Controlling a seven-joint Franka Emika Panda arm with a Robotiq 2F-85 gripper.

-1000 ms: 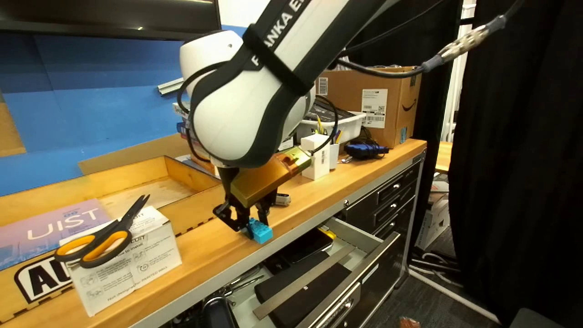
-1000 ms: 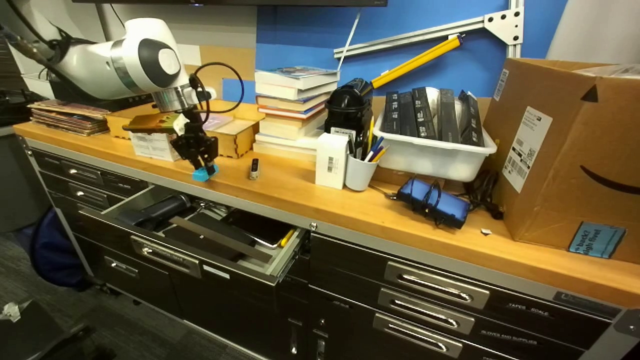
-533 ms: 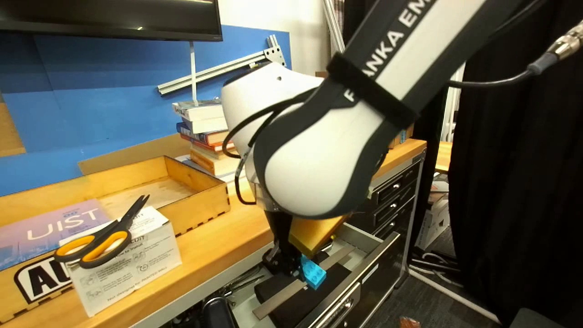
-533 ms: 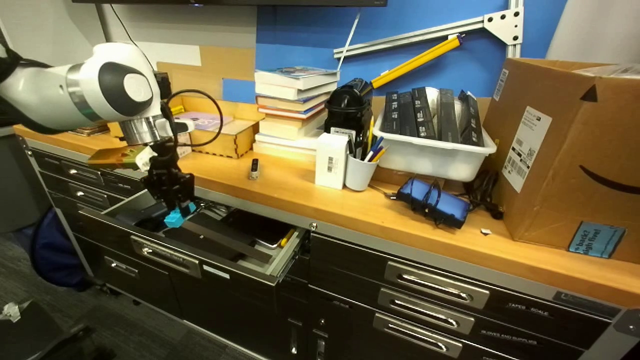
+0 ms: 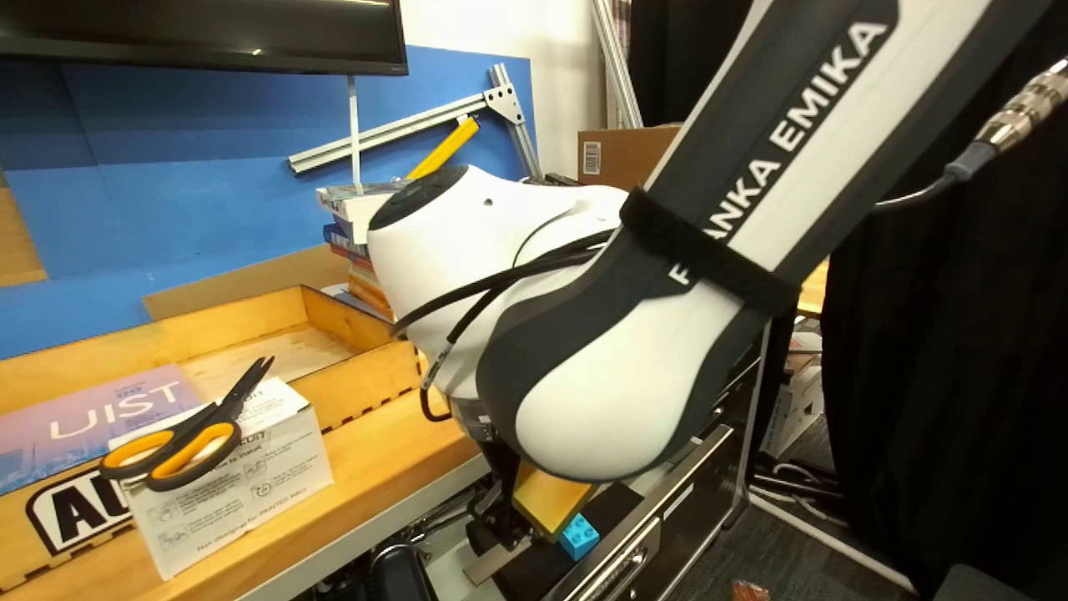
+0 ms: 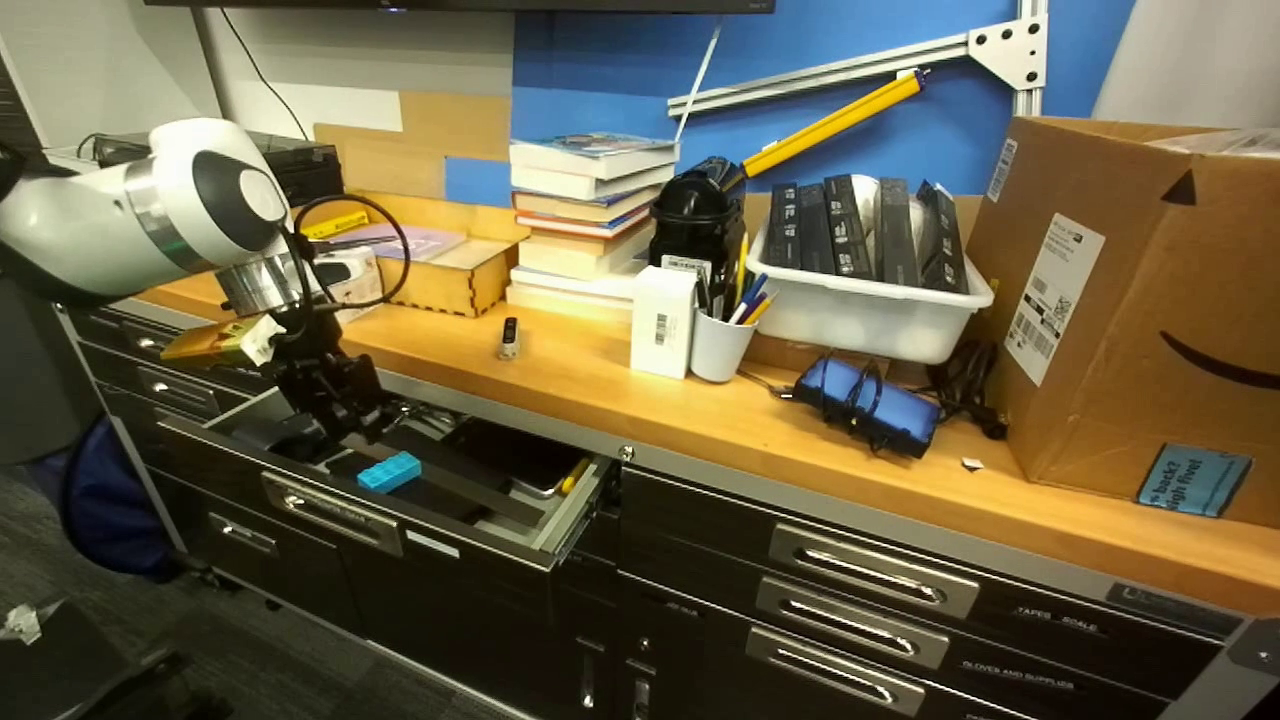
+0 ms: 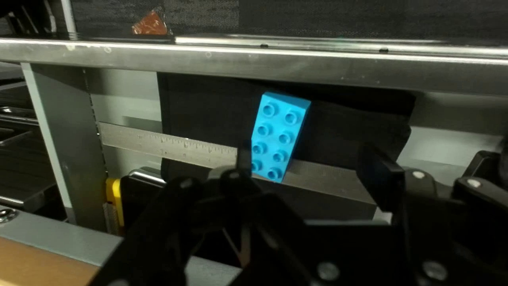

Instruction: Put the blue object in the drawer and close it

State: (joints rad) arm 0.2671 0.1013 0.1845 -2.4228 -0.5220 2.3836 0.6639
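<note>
The gripper [image 7: 307, 167] stands wide, its fingers [image 7: 379, 176] well apart and holding nothing. Beyond their tips, nearer one finger than the other, the bright blue eight-stud toy brick [image 7: 274, 139] lies in the open drawer [image 7: 278, 65], one end over a metal ruler [image 7: 170, 149] seen behind both fingers.

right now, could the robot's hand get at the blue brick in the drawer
Probably yes: the drawer is open, nothing lies on top of the blue brick, and the hand is open close by, though it may need to shift to line up.
</note>
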